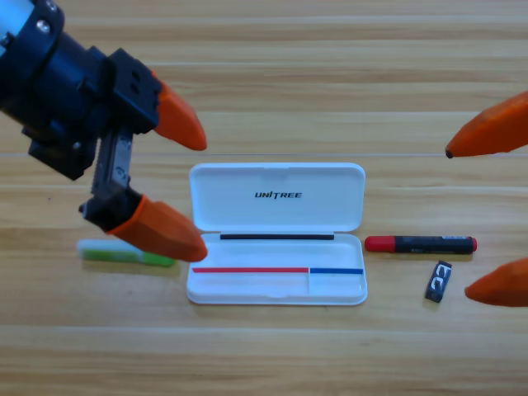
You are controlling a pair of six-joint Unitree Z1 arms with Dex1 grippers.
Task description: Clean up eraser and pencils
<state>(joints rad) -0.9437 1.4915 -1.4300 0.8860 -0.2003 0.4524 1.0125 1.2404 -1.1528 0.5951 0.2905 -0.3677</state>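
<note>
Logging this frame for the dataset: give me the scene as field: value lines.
case: white case, lid open, mid-table, nothing in it
green pencil: on table left of case, partly under left gripper
red-and-black pencil: on table right of case
eraser: just below that pencil
left gripper: open, above green pencil
right gripper: open, at right edge, cut off

1 fixed overhead camera looks down on the table [272, 355].
</note>
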